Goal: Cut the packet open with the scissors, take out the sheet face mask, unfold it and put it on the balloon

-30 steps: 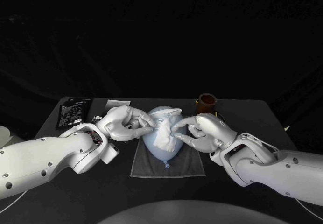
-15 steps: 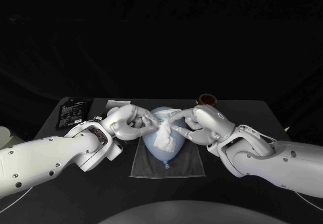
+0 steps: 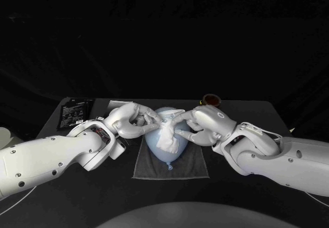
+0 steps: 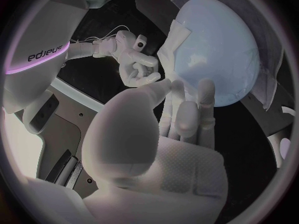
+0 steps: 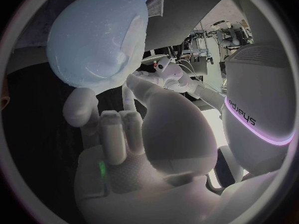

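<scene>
One word is legible, "sharpa" on the left arm (image 5: 249, 109); the white print on the black packet (image 3: 74, 113) at the table's (image 3: 255, 112) far left corner is too small to read. The pale blue balloon (image 3: 152, 142) lies on a grey cloth (image 3: 171, 168) at mid-table with the white sheet mask (image 3: 167, 136) crumpled along its top, and a brown jar (image 3: 211, 100) stands just behind the right hand (image 3: 202, 124), its base hidden. The left hand (image 3: 131, 121) and the right hand both touch the mask with their fingertips, but whether either pinches it I cannot tell.
</scene>
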Robot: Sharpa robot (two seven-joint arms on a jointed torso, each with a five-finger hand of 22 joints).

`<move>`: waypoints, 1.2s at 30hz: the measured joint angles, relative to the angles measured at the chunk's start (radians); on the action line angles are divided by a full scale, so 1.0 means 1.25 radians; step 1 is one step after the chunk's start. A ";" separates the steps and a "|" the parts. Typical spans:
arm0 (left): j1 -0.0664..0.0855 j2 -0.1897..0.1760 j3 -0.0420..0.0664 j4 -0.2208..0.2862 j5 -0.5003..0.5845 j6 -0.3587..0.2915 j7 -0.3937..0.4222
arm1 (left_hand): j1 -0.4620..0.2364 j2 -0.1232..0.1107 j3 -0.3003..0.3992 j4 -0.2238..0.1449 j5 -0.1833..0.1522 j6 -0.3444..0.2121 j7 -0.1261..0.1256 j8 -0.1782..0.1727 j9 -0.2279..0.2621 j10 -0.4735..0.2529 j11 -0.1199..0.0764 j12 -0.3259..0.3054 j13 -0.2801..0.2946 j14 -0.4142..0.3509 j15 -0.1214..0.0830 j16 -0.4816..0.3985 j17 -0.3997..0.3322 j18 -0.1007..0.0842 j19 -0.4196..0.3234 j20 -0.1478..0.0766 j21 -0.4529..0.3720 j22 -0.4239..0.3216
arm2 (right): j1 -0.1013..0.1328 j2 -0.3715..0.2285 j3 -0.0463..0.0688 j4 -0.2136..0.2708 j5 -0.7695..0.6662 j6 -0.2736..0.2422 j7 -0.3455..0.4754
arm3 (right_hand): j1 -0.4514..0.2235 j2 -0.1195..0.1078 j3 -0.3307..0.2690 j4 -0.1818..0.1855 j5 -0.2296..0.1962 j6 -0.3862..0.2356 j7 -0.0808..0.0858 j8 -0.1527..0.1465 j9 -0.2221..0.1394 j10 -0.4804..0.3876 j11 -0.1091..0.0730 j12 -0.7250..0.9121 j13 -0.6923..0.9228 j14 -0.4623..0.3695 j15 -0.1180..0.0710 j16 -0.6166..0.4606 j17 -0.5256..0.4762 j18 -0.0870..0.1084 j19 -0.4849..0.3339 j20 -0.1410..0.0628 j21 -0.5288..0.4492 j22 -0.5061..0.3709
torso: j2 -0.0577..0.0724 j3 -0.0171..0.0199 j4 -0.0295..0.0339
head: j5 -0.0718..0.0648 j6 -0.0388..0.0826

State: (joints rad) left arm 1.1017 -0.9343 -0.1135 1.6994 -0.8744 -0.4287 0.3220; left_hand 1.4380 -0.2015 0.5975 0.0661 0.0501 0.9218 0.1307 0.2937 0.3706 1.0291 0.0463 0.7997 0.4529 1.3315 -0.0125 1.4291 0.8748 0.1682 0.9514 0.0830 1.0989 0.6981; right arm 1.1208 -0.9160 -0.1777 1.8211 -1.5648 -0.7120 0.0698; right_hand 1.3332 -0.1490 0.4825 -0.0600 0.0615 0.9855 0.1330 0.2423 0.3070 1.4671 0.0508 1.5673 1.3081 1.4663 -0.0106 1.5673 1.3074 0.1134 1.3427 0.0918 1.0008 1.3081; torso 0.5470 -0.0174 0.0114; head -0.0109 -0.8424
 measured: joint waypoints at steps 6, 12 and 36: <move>0.000 0.001 0.000 -0.005 0.001 0.003 -0.017 | 0.000 0.000 0.000 0.000 0.000 0.000 0.000 -0.003 -0.001 -0.003 0.003 0.004 0.001 0.000 0.000 0.000 0.002 0.000 0.002 0.002 0.000 0.001 | -0.004 0.001 0.000 0.000 -0.040 0.003 -0.003 | 0.000 -0.008 -0.002 -0.006 0.000 0.003 0.003 -0.003 -0.001 0.000 0.000 0.000 0.000 0.000 0.000 0.000 0.000 0.000 -0.003 0.003 0.000 0.000 | 0.001 0.0005 -0.0005 | 0.001 -0.001; 0.000 0.002 0.000 -0.010 0.001 0.009 -0.034 | 0.000 0.000 0.000 0.000 0.000 0.000 0.000 -0.003 -0.002 -0.003 0.003 0.004 0.002 0.000 0.000 0.000 0.002 -0.005 0.002 0.002 0.000 0.001 | -0.008 0.003 0.000 0.000 -0.070 0.004 -0.002 | 0.003 -0.012 -0.005 -0.010 0.000 0.003 0.003 -0.007 -0.002 0.000 0.000 0.000 -0.001 0.000 0.000 0.000 0.001 0.000 -0.003 0.003 -0.005 0.000 | 0.001 0.0008 -0.0008 | 0.001 -0.005; 0.000 0.008 0.001 -0.018 0.007 0.024 -0.057 | 0.000 0.000 0.002 -0.002 0.000 0.000 0.000 -0.006 -0.005 -0.005 0.005 0.007 0.003 0.006 0.000 0.000 0.008 -0.006 0.002 0.002 0.003 0.002 | -0.021 0.031 0.000 -0.021 -0.129 0.007 0.012 | 0.007 -0.024 -0.002 -0.028 -0.003 0.003 0.008 -0.024 -0.007 0.000 0.005 -0.003 0.000 -0.001 0.001 0.000 0.000 0.000 -0.009 0.008 -0.016 0.000 | 0.002 0.0008 0.0000 | 0.003 -0.009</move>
State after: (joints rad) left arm 1.1017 -0.9246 -0.1121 1.6771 -0.8653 -0.3985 0.2506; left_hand 1.4380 -0.2015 0.6004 0.0632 0.0500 0.9215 0.1302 0.2859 0.3645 1.0235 0.0524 0.8085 0.4569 1.3385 -0.0123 1.4290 0.8844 0.1611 0.9543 0.0859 1.1026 0.7008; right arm 1.0952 -0.8771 -0.1780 1.7945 -1.7256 -0.7038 0.0848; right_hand 1.3425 -0.1790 0.4805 -0.0954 0.0577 0.9896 0.1434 0.2122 0.2976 1.4666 0.0574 1.5631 1.3081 1.4645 -0.0088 1.5670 1.3073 0.1130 1.3321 0.1024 0.9812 1.3081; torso 0.5490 -0.0164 0.0114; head -0.0067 -0.8536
